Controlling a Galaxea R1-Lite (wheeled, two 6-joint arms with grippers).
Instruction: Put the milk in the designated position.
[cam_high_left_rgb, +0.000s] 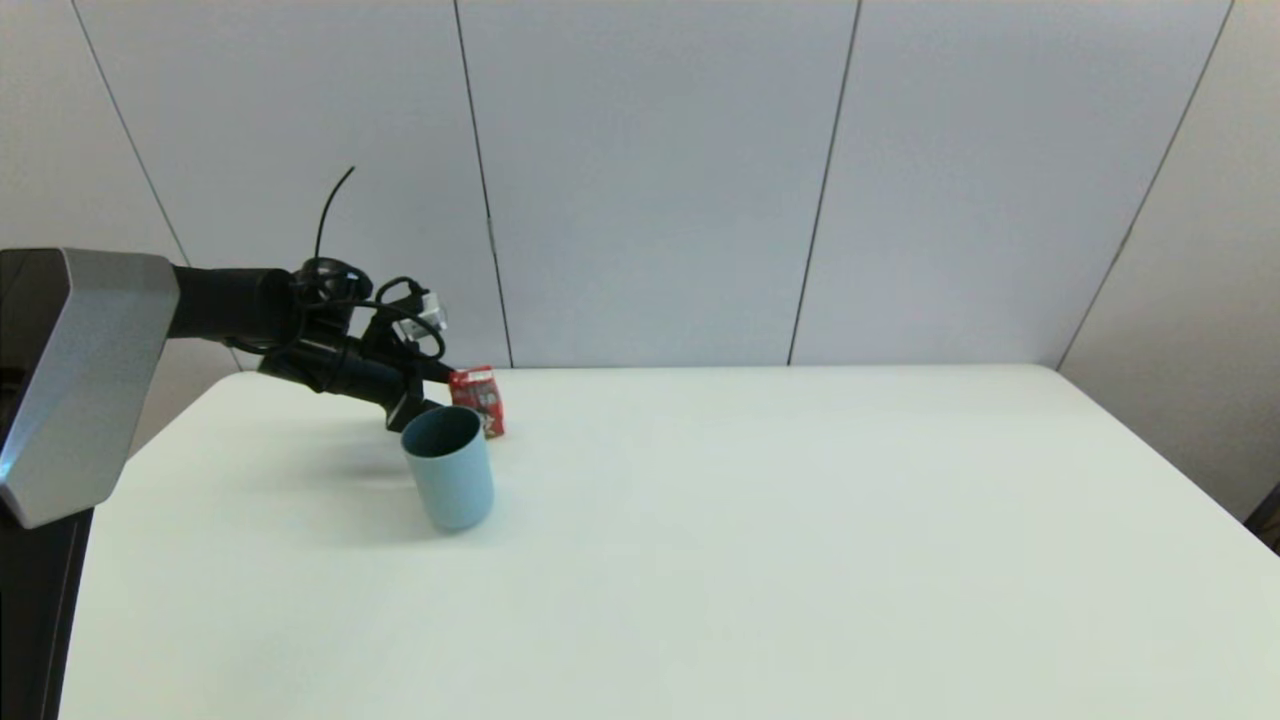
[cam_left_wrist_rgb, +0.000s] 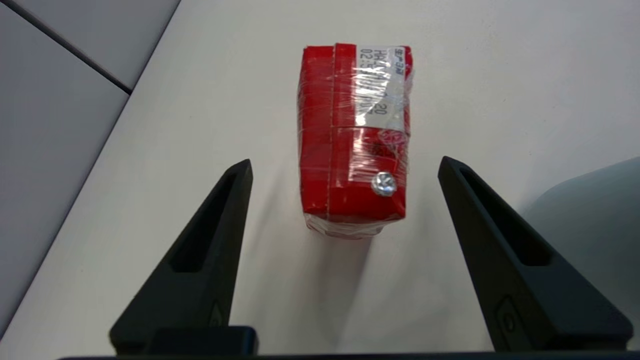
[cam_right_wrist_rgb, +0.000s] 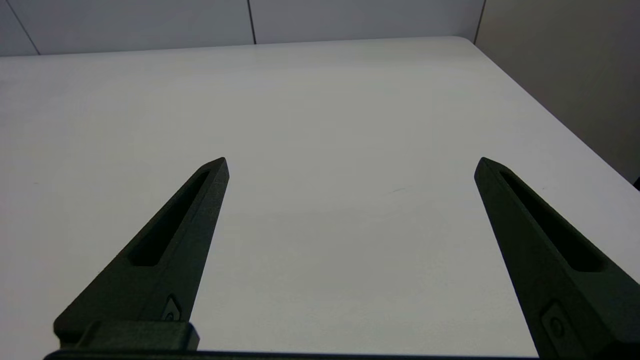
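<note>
The milk is a small red carton standing on the white table's far left, just behind the light blue cup. Seen from the left wrist, the milk shows its red top with a white printed label and a foil straw hole. My left gripper is open, its two black fingers spread on either side of the carton's near end without touching it. In the head view the left gripper sits right at the carton, partly hidden by the cup. The right gripper is open over bare table.
The cup's rim edges into the left wrist view close beside one finger. The table's back edge and grey wall panels lie just behind the carton. White tabletop stretches to the right.
</note>
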